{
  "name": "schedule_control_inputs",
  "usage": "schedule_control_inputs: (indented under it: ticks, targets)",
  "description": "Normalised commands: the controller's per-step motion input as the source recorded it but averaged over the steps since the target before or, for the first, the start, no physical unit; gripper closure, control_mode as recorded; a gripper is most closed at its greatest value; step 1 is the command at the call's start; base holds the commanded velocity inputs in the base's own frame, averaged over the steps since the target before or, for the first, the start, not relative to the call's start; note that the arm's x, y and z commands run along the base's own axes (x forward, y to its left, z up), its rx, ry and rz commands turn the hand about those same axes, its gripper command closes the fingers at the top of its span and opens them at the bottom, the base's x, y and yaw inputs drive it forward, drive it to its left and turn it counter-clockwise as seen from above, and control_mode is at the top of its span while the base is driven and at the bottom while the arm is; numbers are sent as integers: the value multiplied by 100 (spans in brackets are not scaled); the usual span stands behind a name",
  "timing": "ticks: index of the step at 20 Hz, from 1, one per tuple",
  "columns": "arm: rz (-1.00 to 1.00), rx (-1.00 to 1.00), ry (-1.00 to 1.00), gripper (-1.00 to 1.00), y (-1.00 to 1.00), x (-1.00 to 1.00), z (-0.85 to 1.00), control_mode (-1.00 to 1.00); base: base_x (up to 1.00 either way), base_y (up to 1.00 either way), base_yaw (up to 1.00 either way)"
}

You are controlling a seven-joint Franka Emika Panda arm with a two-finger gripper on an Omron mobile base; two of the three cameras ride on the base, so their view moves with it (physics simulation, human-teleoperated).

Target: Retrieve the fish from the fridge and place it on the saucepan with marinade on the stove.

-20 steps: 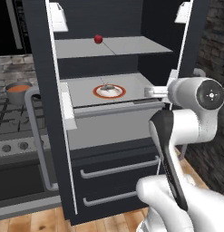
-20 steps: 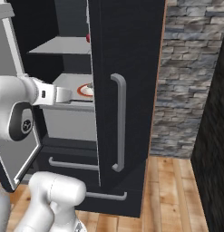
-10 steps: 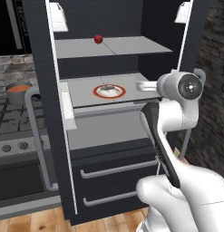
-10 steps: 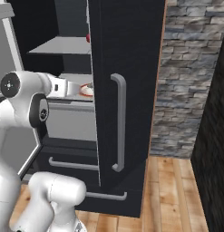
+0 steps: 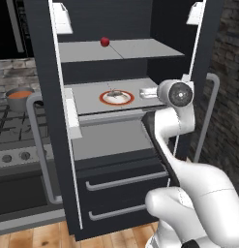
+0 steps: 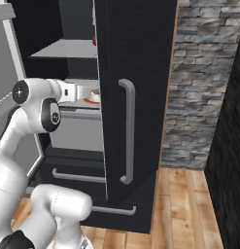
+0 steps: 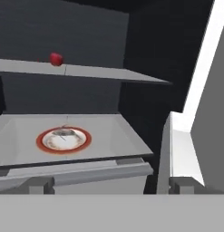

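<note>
Fish (image 7: 64, 132): lies on the orange-rimmed plate (image 7: 63, 139), middle fridge (image 5: 116, 29) shelf, long axis left-right. Claw (image 5: 149, 93): open, empty, right of plate; fish lies ahead-left.

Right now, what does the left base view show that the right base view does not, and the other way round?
Left base view alone: the stove with its knobs, and the saucepan holding orange-red marinade; also the fish lying on the orange-rimmed plate.

Right base view alone: the shut fridge door with its long grey handle.

Both: the fridge with its grey shelves, the small red ball on the upper shelf, and the arm reaching toward the plate shelf.
</note>
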Motion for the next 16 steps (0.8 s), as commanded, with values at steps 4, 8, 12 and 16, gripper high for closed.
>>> schedule_control_inputs:
  ticks: [4,8,12,16]
  targets:
    - [-23,-21,-6,-100,0,25,-12,-100,0,0,0]
    - [-22,-15,-1,-100,-4,16,-3,-100,0,0,0]
    - [-3,0,2,-100,-3,2,0,-100,0,0,0]
    - [0,1,5,-100,-10,1,0,-100,0,0,0]
